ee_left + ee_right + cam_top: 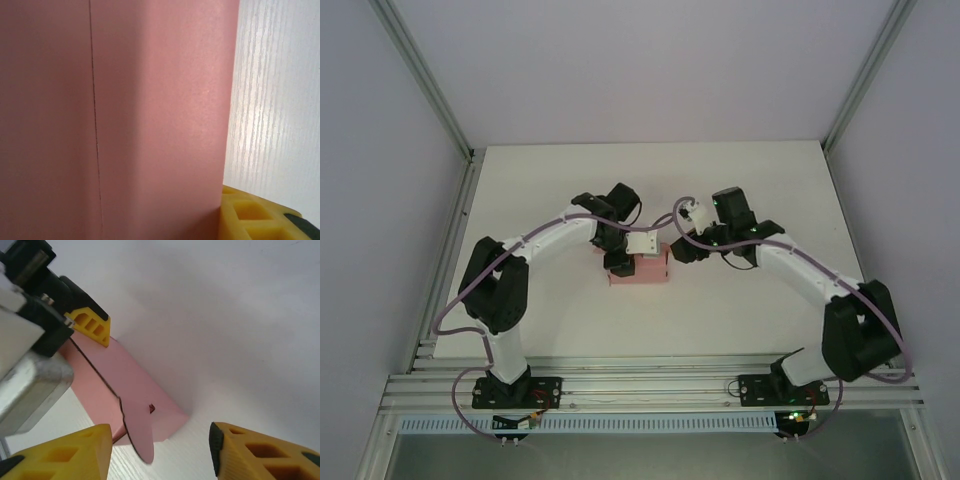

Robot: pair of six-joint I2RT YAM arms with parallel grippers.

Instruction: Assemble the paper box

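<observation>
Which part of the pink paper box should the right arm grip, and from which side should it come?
Probably the rounded tab sticking out of the paper box toward the right gripper. It is a thin free edge in line with the open jaws' gap, so come straight in from that side.

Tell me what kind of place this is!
Probably a robot lab workcell: a left arm and right arm bolted to a metal rail, a white table walled by plain panels, a pink paper box.
</observation>
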